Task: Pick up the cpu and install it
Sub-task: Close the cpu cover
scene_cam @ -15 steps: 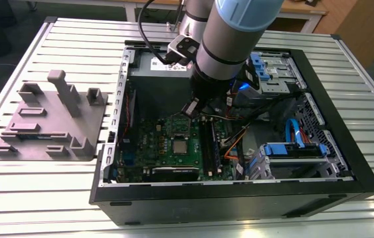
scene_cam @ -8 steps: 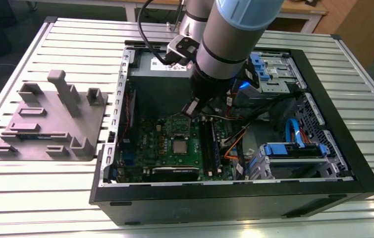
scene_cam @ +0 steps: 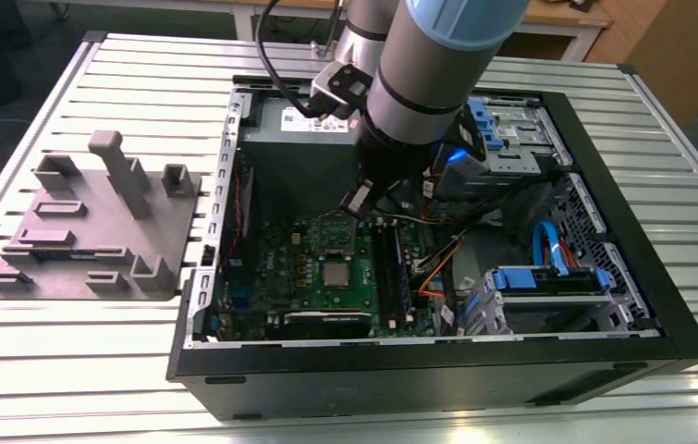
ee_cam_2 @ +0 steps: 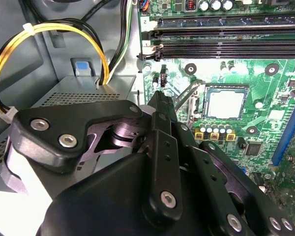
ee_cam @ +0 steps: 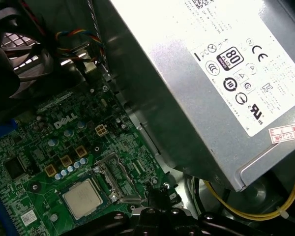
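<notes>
The cpu (ee_cam_2: 226, 103) lies flat in its motherboard (ee_cam_2: 265, 123) socket, just beyond and below the pincer (ee_cam_2: 160, 105), whose tips look drawn narrow with nothing between them, poised above the board beside the socket.

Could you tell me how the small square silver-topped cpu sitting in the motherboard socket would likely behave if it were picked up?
The flat square silver-grey cpu looks rigid and probably light, being thin. Its smooth metal top may be slippery. Lying level in the green motherboard socket, it offers little edge, so it probably needs careful handling.

slatted table (scene_cam: 53, 370), computer case (scene_cam: 447, 370), grey fixture (scene_cam: 90, 231)
</notes>
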{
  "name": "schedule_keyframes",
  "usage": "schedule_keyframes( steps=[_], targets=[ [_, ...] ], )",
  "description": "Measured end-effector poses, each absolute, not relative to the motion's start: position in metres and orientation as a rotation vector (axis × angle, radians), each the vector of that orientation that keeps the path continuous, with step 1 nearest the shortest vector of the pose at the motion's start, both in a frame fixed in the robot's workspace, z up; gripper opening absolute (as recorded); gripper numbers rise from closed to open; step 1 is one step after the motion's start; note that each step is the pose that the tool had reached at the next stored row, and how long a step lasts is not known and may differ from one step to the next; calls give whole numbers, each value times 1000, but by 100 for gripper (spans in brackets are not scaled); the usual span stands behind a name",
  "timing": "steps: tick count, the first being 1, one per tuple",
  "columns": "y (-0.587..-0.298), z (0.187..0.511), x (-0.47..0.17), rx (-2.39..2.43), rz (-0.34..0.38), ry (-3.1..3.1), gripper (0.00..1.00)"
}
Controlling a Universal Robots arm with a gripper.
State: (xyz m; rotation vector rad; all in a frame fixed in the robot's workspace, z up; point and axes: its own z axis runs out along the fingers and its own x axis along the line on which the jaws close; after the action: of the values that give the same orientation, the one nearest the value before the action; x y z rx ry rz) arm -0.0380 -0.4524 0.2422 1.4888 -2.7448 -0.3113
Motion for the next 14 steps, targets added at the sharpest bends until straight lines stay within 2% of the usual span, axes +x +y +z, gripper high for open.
schedule_keyframes(
  steps=[14],
  targets=[
    [-452,245,-39,1534,-311,-2716,11]
  ],
)
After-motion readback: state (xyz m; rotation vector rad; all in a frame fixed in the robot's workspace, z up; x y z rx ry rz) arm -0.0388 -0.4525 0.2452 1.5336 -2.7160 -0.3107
